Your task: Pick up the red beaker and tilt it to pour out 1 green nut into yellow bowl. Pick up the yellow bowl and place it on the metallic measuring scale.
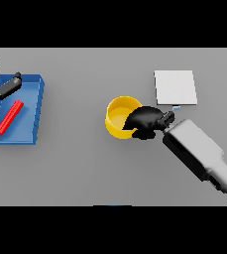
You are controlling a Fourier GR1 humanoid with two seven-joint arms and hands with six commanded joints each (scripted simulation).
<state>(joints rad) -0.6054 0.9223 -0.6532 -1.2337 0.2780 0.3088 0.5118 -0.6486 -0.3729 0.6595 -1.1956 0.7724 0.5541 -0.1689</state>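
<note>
The yellow bowl (119, 117) stands on the grey table near the middle. My right hand (146, 121) is at its right rim, with fingers curled over the edge and into the bowl. The metallic measuring scale (175, 87), a pale square plate, lies just beyond and to the right of the hand. The red beaker (10, 117) lies on its side in a blue tray (34, 106) at the far left. My left hand (3, 88) hovers over the tray's far end with straight, spread fingers, apart from the beaker. No green nut shows.
The blue tray takes up the table's left edge. My right forearm (199, 154) slants in from the lower right. Bare grey table lies between the tray and the bowl and in front of the bowl.
</note>
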